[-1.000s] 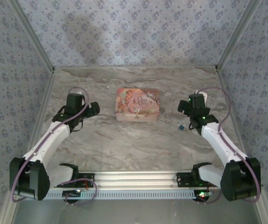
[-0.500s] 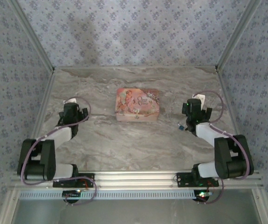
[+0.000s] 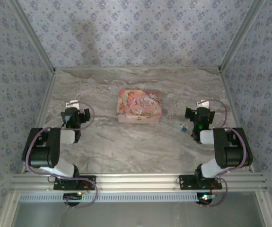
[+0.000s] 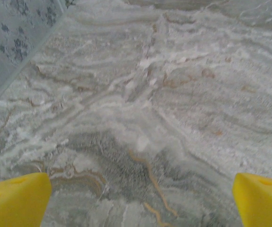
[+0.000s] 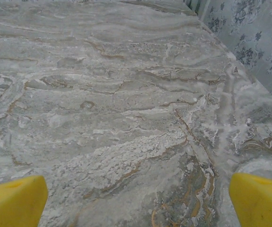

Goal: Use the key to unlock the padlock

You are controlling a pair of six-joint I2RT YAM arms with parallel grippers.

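Lying near right claw point(image 3: 198, 114): padlock point(image 3: 184, 127); long axis unreadable.

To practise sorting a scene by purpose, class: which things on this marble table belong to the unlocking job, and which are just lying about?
Belongs to the job:
- tiny blue-bodied padlock with a metal shackle
- the key: too small to make out for certain

Just lying about:
- pink illustrated rectangular box, lying closed mid-table
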